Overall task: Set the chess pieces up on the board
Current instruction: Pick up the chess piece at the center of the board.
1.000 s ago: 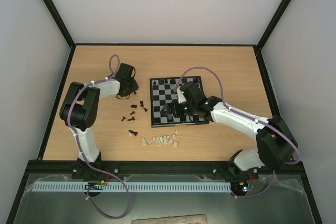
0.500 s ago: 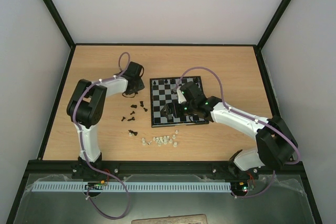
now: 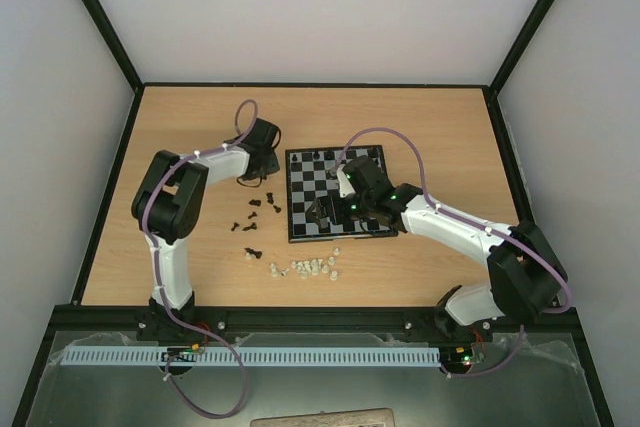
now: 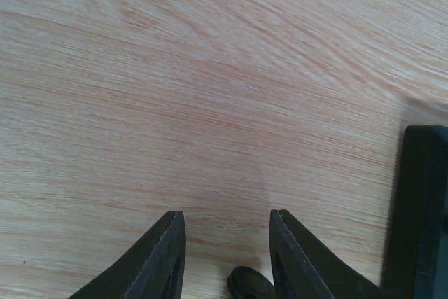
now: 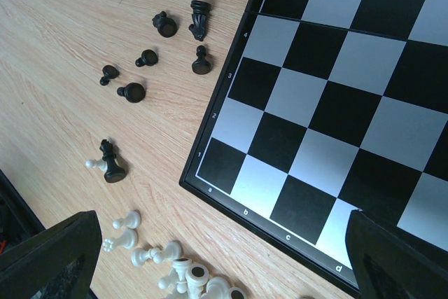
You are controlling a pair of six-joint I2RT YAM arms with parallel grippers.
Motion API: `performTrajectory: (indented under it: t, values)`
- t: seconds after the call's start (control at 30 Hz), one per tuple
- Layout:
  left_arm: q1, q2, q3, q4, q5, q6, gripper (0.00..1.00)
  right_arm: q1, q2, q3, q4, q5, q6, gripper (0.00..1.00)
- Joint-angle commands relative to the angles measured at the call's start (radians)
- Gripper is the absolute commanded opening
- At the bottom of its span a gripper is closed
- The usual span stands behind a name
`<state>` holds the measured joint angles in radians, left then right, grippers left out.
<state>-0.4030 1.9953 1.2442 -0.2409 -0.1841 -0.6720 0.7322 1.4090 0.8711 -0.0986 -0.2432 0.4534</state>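
Observation:
The board (image 3: 291, 197) lies mid-table, with a few black chess pieces (image 3: 318, 155) on its far row. Several loose black chess pieces (image 3: 256, 207) lie on the wood left of it; they also show in the right wrist view (image 5: 201, 61). My left gripper (image 3: 250, 177) is open, low over the table by the board's far-left corner. The round end of a black piece (image 4: 250, 286) shows between its jaws at the frame's bottom edge, and the board's rim (image 4: 420, 208) is at the right. My right gripper (image 5: 224, 264) is wide open and empty above the board's near-left corner (image 5: 266, 232).
A heap of whitish chessmen (image 3: 305, 267) lies in front of the board's near-left corner and also shows in the right wrist view (image 5: 178, 267). One black piece (image 5: 112, 162) lies beside a white one near that heap. Black frame rails edge the table.
My left arm has swung right, bringing its gripper closer to the board's far-left corner. The right arm and the pieces have not moved.

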Motion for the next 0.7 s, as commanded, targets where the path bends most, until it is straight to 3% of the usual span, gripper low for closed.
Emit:
performTrajectory:
  t: [0.0, 0.67]
  values:
    - [-0.022, 0.056, -0.016, -0.093, 0.033, 0.062, 0.37, -0.003, -0.017, -0.014, -0.001, -0.013, -0.007, 0.96]
    - [-0.069, 0.088, -0.027, -0.143, 0.036, 0.194, 0.39, -0.003, -0.01, -0.008, -0.01, -0.013, -0.006, 0.96]
